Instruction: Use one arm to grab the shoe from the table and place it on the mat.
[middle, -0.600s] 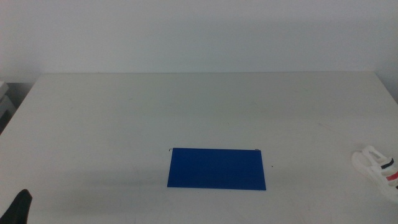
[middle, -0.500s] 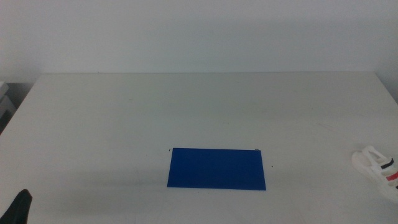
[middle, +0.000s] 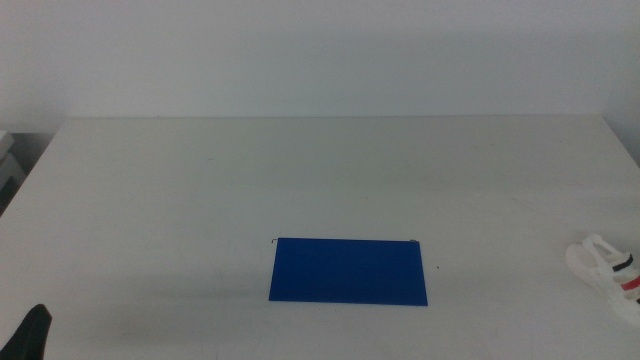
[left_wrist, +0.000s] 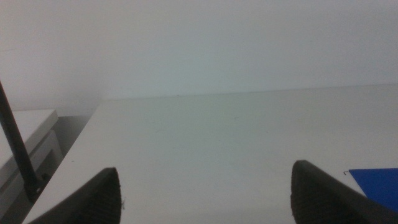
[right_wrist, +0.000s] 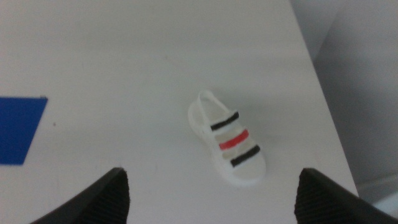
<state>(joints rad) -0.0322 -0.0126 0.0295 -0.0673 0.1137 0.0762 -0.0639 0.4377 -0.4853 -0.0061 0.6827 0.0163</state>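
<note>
The small white chunky-soled sandal with black and red straps (right_wrist: 227, 142) is seen lying on the plain white tabletop (middle: 300, 180), well apart from the flat dark blue rectangular mat (middle: 348, 271), while the right gripper (right_wrist: 208, 193) is raised short of the sandal, jaws spread wide and empty.

The mat (middle: 348, 271) lies near the table's (middle: 200, 180) front edge; the shoe (middle: 606, 271) lies well apart, at the right edge.
</note>
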